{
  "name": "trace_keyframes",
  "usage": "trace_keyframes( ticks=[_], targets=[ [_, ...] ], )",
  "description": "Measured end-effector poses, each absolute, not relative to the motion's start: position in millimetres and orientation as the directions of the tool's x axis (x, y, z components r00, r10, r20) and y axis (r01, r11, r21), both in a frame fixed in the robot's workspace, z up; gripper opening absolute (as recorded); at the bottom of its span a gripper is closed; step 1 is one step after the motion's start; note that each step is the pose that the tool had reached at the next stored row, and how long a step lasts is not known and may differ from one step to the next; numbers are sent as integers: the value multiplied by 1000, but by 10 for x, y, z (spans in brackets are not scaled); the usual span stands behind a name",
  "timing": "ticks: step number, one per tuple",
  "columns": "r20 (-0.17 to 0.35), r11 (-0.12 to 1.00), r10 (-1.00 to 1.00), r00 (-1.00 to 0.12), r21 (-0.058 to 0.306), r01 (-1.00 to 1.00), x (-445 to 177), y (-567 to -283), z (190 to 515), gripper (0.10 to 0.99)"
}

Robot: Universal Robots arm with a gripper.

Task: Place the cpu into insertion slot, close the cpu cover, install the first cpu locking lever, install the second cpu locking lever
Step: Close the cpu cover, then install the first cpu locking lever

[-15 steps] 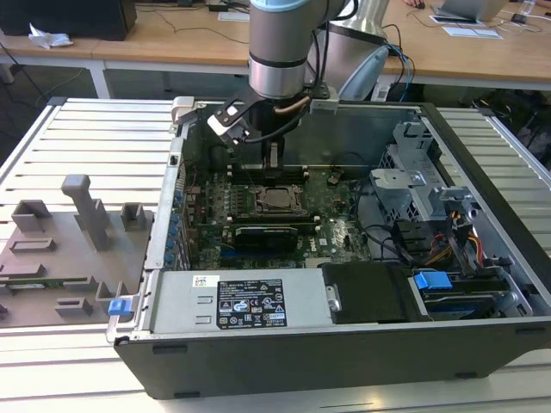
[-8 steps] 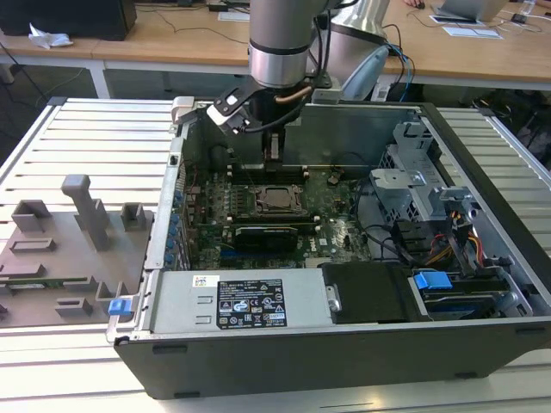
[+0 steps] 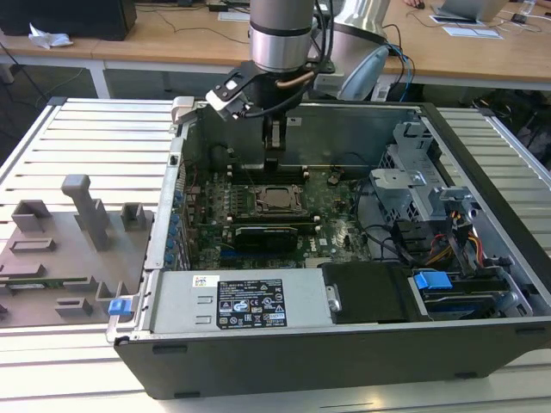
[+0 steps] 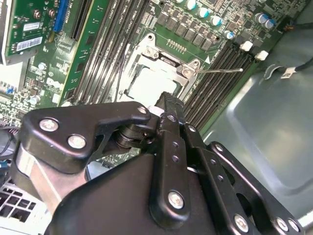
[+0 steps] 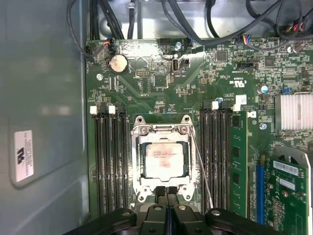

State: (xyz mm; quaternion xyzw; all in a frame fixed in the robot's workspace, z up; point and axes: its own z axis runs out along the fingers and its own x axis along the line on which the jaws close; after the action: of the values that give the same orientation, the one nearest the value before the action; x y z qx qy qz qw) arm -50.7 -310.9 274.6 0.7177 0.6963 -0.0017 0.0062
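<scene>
The chip has a dull silver-grey top, and the frame plate around it is shiny silver. The board is green, with long black slot strips. The gripper is black. The table is pale grey with ridged stripes.

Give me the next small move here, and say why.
Probably raise the tool straight up: the cpu already sits under the cpu cover, which looks closed, and the thin locking lever angles away, seemingly unlatched.
</scene>
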Motion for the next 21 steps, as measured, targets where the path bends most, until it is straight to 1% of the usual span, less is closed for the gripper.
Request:
trace_keyframes(
  ticks=[5, 6, 15, 16, 21],
  targets=[
    [-11, -30, 999, 30, 7, 1000, -507, -3109, 2872, 106],
    [-11, -30, 999, 30, 7, 1000, -507, -3109, 2948, 106],
    [-11, -28, 1000, 28, 7, 1000, -507, -3109, 2961, 106],
    [-11, -18, 1000, 18, 7, 1000, -507, -3109, 2960, 106],
    [-11, 109, 994, -109, 7, 994, -507, -3109, 2960, 106]
  ],
)
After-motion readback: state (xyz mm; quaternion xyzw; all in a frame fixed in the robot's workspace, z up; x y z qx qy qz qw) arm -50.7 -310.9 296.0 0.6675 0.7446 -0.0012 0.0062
